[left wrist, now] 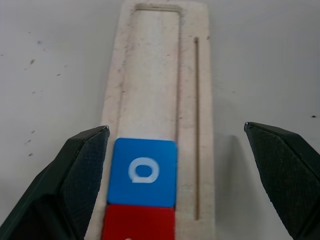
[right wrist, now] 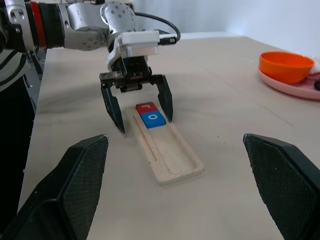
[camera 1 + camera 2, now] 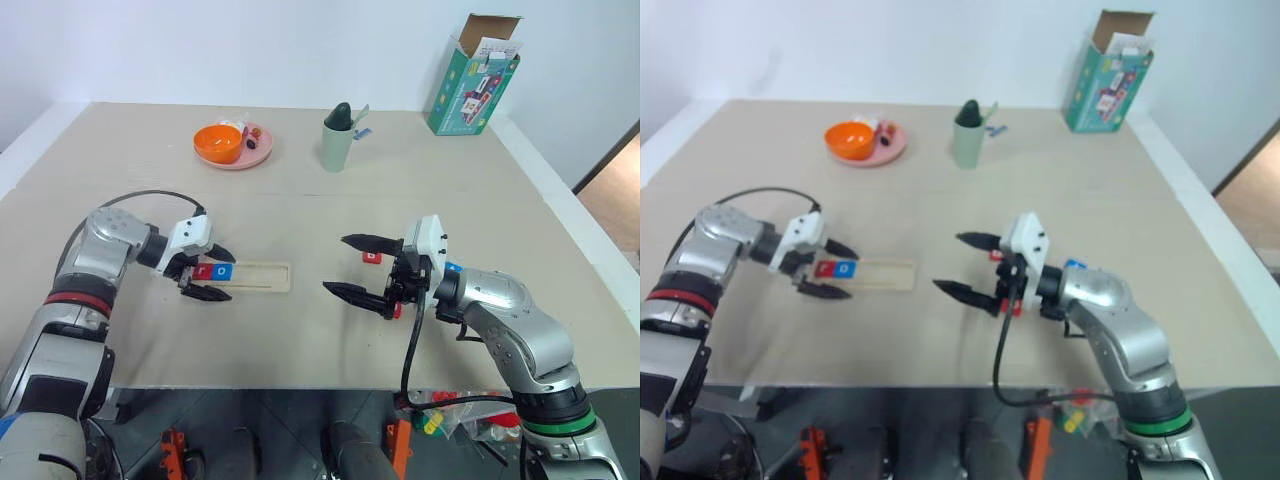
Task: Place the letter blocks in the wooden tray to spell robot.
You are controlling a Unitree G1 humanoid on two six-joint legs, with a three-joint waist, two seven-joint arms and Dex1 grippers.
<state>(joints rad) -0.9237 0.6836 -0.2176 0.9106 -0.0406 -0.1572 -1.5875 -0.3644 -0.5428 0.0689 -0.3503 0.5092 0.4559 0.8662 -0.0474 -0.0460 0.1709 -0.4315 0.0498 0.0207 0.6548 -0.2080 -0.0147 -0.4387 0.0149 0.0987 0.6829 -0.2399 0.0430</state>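
Beige counter (image 3: 300, 330) runs out ahead of me to a white wall, and I'm working near its front edge. My left hand (image 3: 203, 273) hangs released, fingers spread wide and empty, straddling the near end of the wooden tray (image 3: 262, 277). Between its fingers sit two of the letter blocks: a red block (image 3: 204, 270) at the very end of the groove and a blue "o" block (image 1: 144, 171) touching it on the far side. Beyond the blue "o" block the groove is bare out to the far end.

My right hand (image 3: 360, 266) is also released and empty, held level and pointing across at the tray, well apart from it. Just behind its fingers lie more tiles: a small red tile (image 3: 371, 257) on the counter and a blue tile (image 3: 453, 267) beside the wrist.

Judging by this, two letters are seated and "b" comes next. To do it well, I'd lift the left hand straight up so a finger doesn't nudge the seated pair, confirm the letter before gripping, and set it flush against the "o", the right way up.
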